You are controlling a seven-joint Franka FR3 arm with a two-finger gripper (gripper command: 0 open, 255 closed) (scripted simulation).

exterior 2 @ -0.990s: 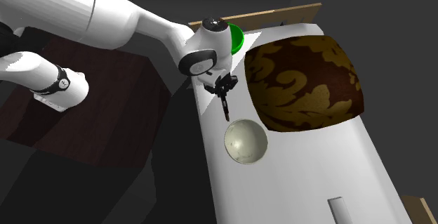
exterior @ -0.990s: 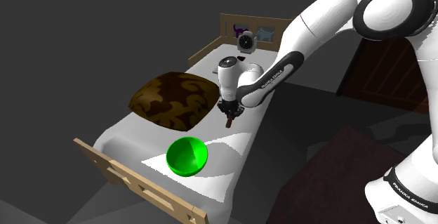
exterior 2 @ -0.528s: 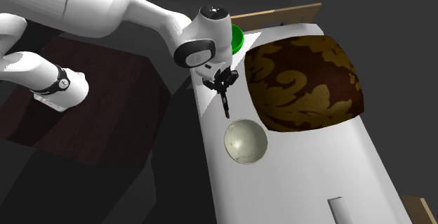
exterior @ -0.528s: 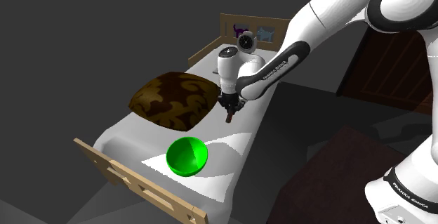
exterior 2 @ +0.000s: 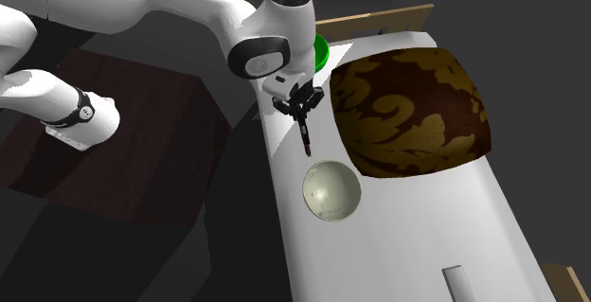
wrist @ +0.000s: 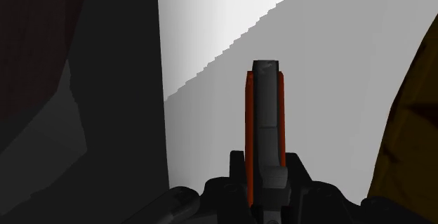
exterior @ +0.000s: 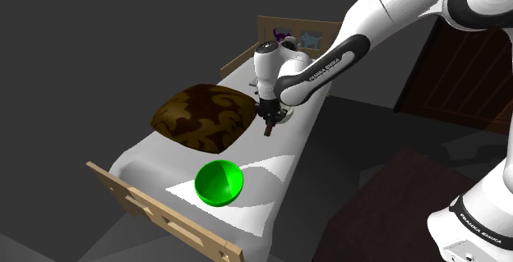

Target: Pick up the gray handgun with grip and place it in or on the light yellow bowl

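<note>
Handgun, dark with red sides, hangs clasped in the gripper above the bed, between the green bowl and the pale bowl, close beside the cushion. Best to carry it level until it is over the pale bowl's middle, lower it close, and only then let go, keeping clear of the cushion.

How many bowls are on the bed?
2. A green bowl sits near the wooden end board. A pale bowl sits on the white sheet beside the brown pillow, just beyond the gun that the gripper holds. The arm could hide others.
</note>
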